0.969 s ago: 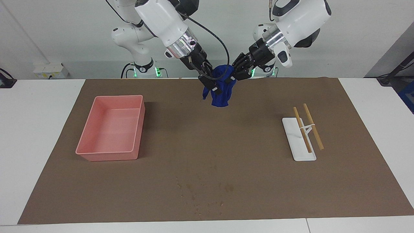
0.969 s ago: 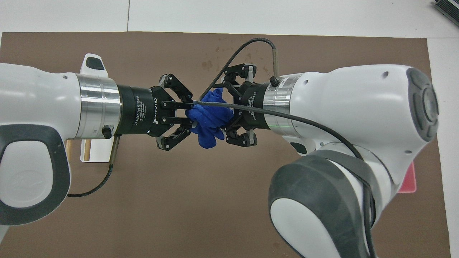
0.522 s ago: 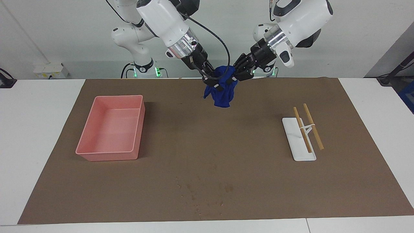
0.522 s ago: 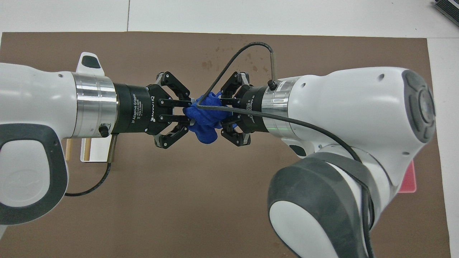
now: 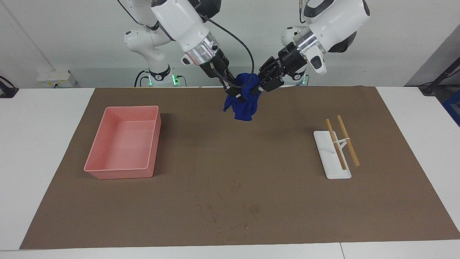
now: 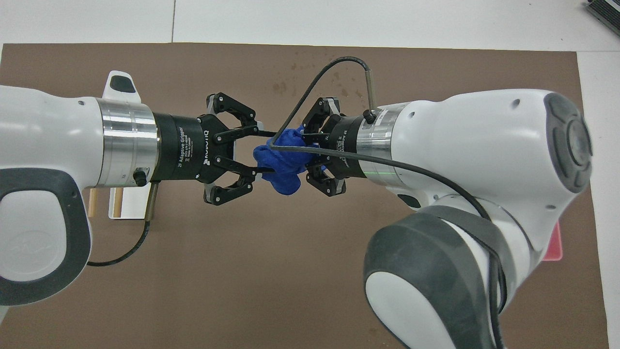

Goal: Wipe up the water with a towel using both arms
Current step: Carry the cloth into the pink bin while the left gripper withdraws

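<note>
The deep-blue towel [image 5: 242,105] [image 6: 283,165] hangs bunched in the air over the middle of the brown mat, between the two arms' grippers. My right gripper [image 5: 236,92] [image 6: 306,154] is shut on its upper folds. Facing it, my left gripper [image 5: 259,86] [image 6: 264,151] stands open, one fingertip on each side of the towel's end. Dark damp spots of water [image 5: 230,212] [image 6: 310,80] speckle the mat near its edge farthest from the robots. The right arm's black cable [image 6: 315,82] loops over the towel.
A pink tray [image 5: 120,174] sits toward the right arm's end of the mat. A white stand [image 5: 325,144] with two wooden sticks [image 5: 348,140] lies toward the left arm's end. White table surrounds the brown mat [image 5: 230,162].
The right gripper closed on the towel while the left gripper's fingers, shut on it before, have spread apart. Both hands and the towel stayed almost in place.
</note>
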